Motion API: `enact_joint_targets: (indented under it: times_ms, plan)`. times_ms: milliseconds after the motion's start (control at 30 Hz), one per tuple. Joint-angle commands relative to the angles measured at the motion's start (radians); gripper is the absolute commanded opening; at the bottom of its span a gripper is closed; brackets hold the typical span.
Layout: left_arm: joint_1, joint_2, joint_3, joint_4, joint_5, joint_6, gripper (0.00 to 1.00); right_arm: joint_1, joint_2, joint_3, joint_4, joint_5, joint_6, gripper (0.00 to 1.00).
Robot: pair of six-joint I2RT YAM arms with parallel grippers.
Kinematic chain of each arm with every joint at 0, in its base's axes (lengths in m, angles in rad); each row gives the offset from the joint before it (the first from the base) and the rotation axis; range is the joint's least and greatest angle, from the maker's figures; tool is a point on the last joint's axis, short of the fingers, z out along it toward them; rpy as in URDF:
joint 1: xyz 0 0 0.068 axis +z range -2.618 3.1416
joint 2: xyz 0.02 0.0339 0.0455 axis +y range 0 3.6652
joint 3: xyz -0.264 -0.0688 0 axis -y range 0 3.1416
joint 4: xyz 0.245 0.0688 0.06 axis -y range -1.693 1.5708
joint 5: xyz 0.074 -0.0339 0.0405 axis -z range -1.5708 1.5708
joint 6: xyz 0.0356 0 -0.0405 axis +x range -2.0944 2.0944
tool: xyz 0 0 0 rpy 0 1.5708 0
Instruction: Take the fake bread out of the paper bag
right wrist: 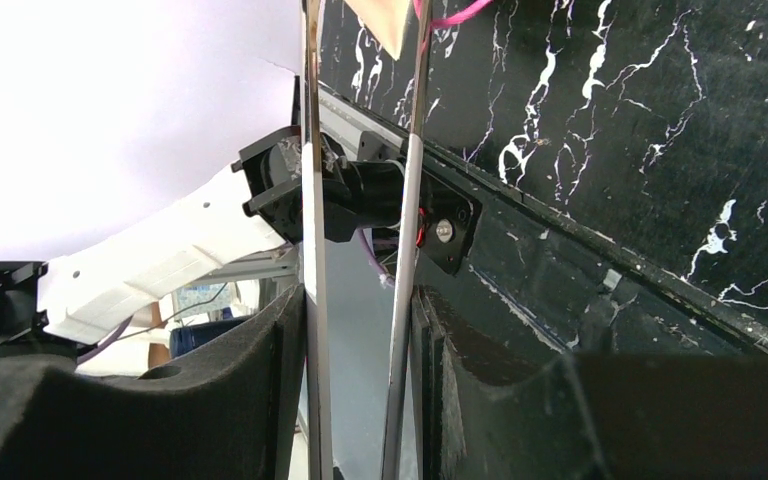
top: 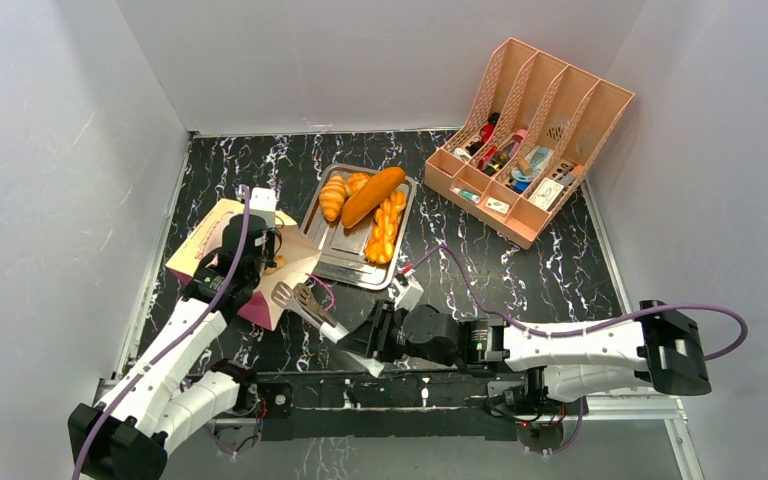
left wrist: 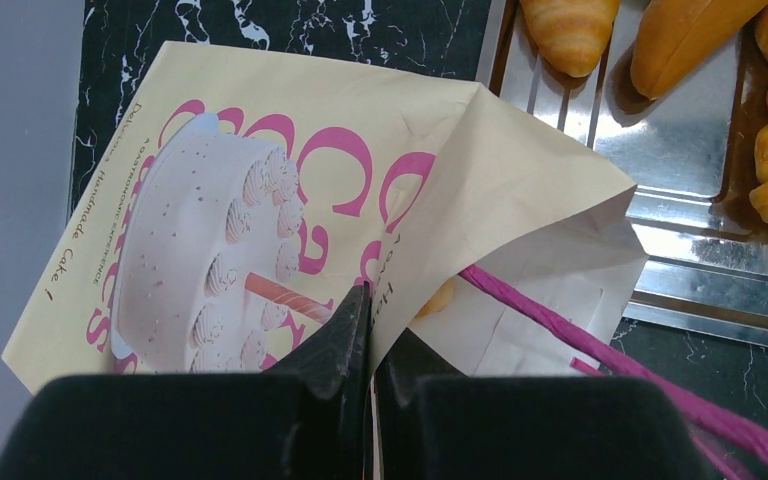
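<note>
The paper bag lies on its side at the left, its mouth facing the metal tray. My left gripper is shut on the bag's upper mouth edge, as the left wrist view shows, holding the bag open. A bit of orange fake bread shows inside the mouth. A croissant, a baguette, a braided loaf and a small roll lie on the tray. My right gripper is shut on metal tongs, whose tips point at the bag's mouth.
A peach file rack with small items stands at the back right. A magenta cord handle hangs across the bag's mouth. The tray lies just right of the bag. The tongs' two arms run up between my right fingers.
</note>
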State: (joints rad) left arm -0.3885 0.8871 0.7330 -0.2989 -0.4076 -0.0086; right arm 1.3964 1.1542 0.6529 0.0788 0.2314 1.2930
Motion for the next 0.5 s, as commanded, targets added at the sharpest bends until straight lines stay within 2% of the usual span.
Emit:
enact_joint_targets:
  times_ms: [0, 267, 467]
  plan:
    - [0.000, 0.000, 0.004, 0.004, -0.005, -0.013, 0.00, 0.020, -0.062, 0.056, 0.050, 0.052, 0.015, 0.33]
    - [0.000, -0.003, 0.004, 0.000, -0.003, -0.011, 0.00, 0.044, -0.135, 0.016, 0.012, 0.098, 0.035, 0.33]
    - [0.000, -0.005, 0.015, -0.007, 0.008, -0.028, 0.00, 0.044, -0.057, 0.046, 0.051, 0.100, 0.035, 0.34]
